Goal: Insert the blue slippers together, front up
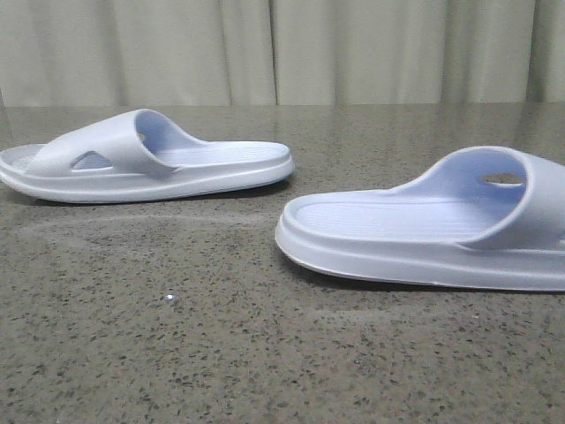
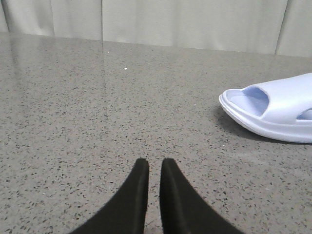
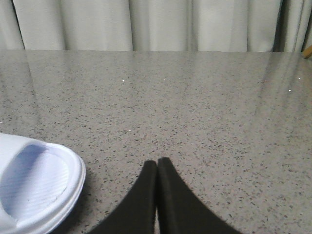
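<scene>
Two pale blue-lavender slippers lie flat on their soles on the speckled grey stone table [image 1: 265,353], well apart from each other. The left slipper [image 1: 146,159] sits further back on the left side, its long axis running across the table, toe end toward the left edge and heel toward the middle. The right slipper [image 1: 433,225] lies nearer and to the right, also set crosswise, heel end pointing toward the middle and its strapped front running out of view on the right. So the two heels face each other across a bare gap. Each has a thick pale sole, a ribbed footbed and a wide strap pierced by a small side hole. A pale curtain [image 1: 282,49] hangs behind the table.

The left gripper [image 2: 154,168] hovers over bare stone near the left slipper, its black fingers almost together, holding nothing. The right gripper [image 3: 157,168] is pressed fully closed, empty, just beside the right slipper's rounded end
</scene>
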You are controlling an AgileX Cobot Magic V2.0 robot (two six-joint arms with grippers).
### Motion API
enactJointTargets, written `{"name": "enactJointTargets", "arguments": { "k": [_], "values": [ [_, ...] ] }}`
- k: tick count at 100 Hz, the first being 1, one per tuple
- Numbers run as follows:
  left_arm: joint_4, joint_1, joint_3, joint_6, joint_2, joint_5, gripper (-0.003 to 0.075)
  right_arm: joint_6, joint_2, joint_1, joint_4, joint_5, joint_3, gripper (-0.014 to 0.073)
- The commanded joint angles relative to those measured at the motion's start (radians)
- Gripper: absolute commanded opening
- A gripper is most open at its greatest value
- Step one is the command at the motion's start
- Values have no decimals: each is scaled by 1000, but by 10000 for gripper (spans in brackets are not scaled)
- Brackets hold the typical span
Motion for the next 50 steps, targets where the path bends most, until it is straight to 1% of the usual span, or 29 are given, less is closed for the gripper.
{"name": "enactJointTargets", "arguments": {
  "k": [1,14,29,50],
  "values": [
    [-6,4,9,-7,-29,-81,15,1,4,-7,-7,-78,21,-79],
    [-6,4,9,-7,-29,-81,15,1,4,-7,-7,-87,21,-79],
    [-6,4,9,-7,-29,-81,15,1,4,-7,-7,-139,21,-79],
    [-8,4,9,-7,-29,-146,15,1,4,-7,-7,-190,21,-79]
  ]
}}
